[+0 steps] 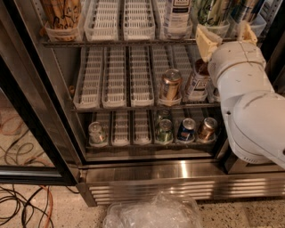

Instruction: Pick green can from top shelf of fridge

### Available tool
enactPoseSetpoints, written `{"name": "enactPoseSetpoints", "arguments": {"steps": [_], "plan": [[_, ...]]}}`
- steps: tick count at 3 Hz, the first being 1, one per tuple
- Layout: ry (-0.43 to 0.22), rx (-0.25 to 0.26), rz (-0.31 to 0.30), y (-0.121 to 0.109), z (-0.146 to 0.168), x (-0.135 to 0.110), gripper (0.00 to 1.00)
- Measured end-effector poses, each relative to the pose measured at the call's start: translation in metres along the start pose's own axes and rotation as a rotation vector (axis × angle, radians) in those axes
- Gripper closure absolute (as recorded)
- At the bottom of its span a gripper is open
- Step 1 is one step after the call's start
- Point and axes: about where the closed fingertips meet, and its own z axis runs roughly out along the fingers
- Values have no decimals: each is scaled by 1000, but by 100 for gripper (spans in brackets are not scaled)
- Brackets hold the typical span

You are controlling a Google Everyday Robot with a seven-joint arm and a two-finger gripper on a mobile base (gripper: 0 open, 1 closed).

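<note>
The green can (213, 10), pale green and white, stands at the right of the top shelf (111, 42) of the fridge (178, 171), cut off by the frame's top edge. My gripper (226, 37) is just below and in front of it at the shelf's front lip. Its two cream fingers (205, 41) are spread apart with nothing between them. My white arm (249, 111) covers the fridge's right side.
A brown patterned container (61, 13) and a white-labelled bottle (177, 13) share the top shelf. A gold can (170, 84) and a labelled bottle (196, 82) sit on the middle rack. Several cans line the bottom rack (164, 131). A plastic bag (153, 213) and cables (18, 207) lie on the floor.
</note>
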Motion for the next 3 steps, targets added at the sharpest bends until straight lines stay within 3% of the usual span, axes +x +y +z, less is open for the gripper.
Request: {"name": "enactPoseSetpoints", "arguments": {"steps": [3], "plan": [[-46, 3, 1, -2, 21, -9, 38]]}}
